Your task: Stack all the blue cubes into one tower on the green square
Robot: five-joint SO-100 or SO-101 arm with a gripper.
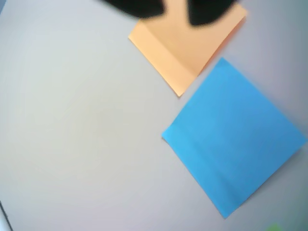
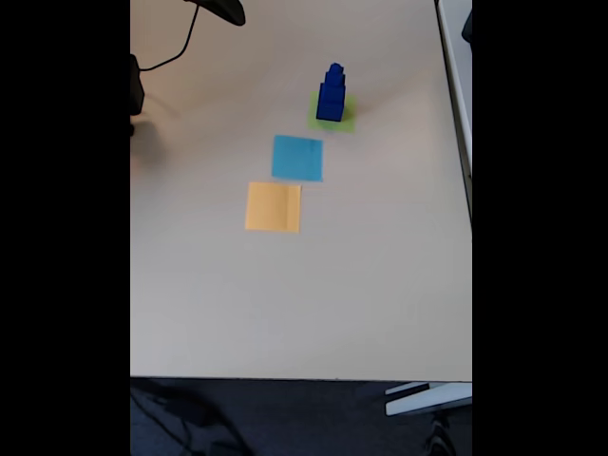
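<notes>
The pale beige tabletop (image 2: 285, 304) takes up most of the fixed view, lit brighter toward its far end. On it three flat paper squares lie in a slanting row, each just apart from the next. Nearest the camera in that view is the orange paper square (image 2: 274, 207), with a faint crease down its right part. Beyond it lies the light-blue paper square (image 2: 297, 158), and farther still, to the right, the thin yellow-green square patch (image 2: 348, 118).

On the green patch stands the stepped tower of dark blue solid cubes (image 2: 331, 94), widest block at the bottom and narrowing upward. It sits upright; the separate cubes are too small to count surely. A rim of green shows around its base on the right and near sides.

In the wrist view the orange square (image 1: 185, 53) and the light-blue square (image 1: 236, 137) lie corner to corner, blurred, and a sliver of green (image 1: 273, 227) shows at the bottom edge.

The dark two-finger gripper (image 1: 177, 12) enters the wrist view from the top edge, over the orange square. Its two blurred fingertips stand apart with orange paper visible in the gap; the jaws are spread and hold nothing.

A black cable (image 2: 180, 47) curves across the far left of the table in the fixed view.
</notes>
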